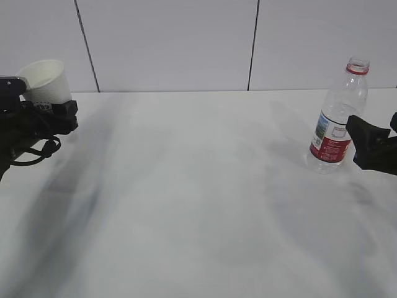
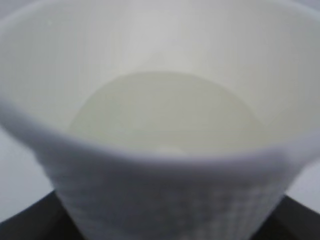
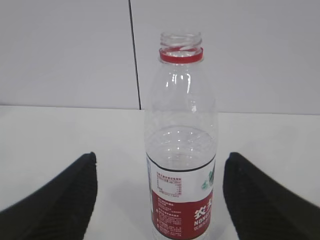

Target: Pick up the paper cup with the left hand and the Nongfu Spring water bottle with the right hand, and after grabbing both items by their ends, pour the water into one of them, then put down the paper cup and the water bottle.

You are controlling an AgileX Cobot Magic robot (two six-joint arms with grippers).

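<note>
White paper cup [image 1: 44, 81] is held above the worktop's far left edge, the left hand [image 1: 31, 121] at its base — those fingers grip it. Near the far right edge stands the Nongfu Spring water bottle [image 1: 338, 115], upright and uncapped, between the right hand's [image 1: 374, 146] wide-open fingers [image 3: 60, 200], untouched. Best to centre, then close low on the label — gently, since thin plastic buckles.
</note>
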